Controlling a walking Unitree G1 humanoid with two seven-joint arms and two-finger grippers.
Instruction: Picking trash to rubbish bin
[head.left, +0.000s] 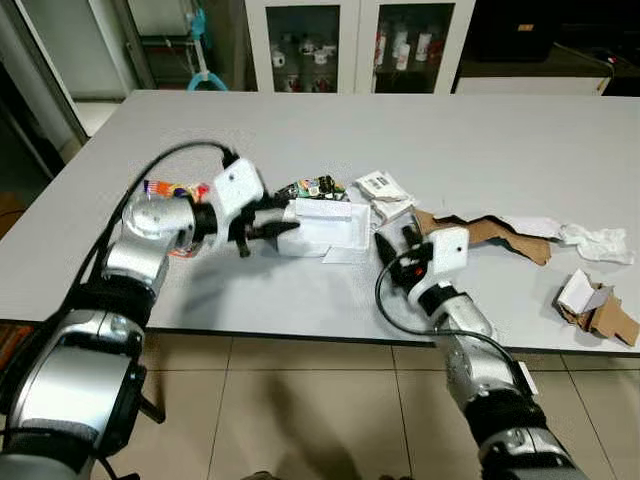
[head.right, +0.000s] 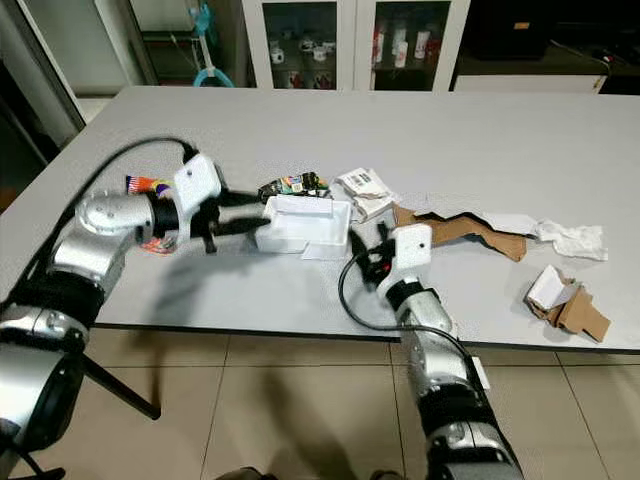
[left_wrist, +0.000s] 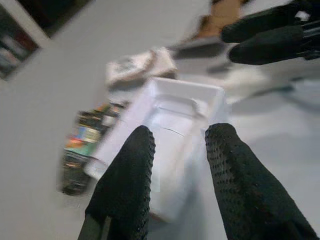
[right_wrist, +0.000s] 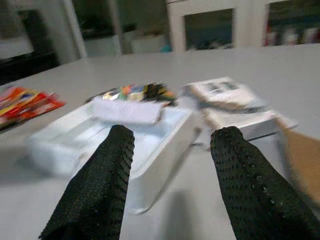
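Grey table (head.left: 300, 290): white foam tray (head.left: 325, 226) near the front edge, between both arms. Left gripper (head.left: 283, 216) at the tray's left end, jaws spread, nothing held. Right gripper (head.left: 392, 245) just right of the tray, jaws also parted, empty. Dark printed wrapper (head.left: 310, 188) behind the tray; its lettering is too blurred to read, as is the barcode-like label on the white packet (head.left: 382, 186)
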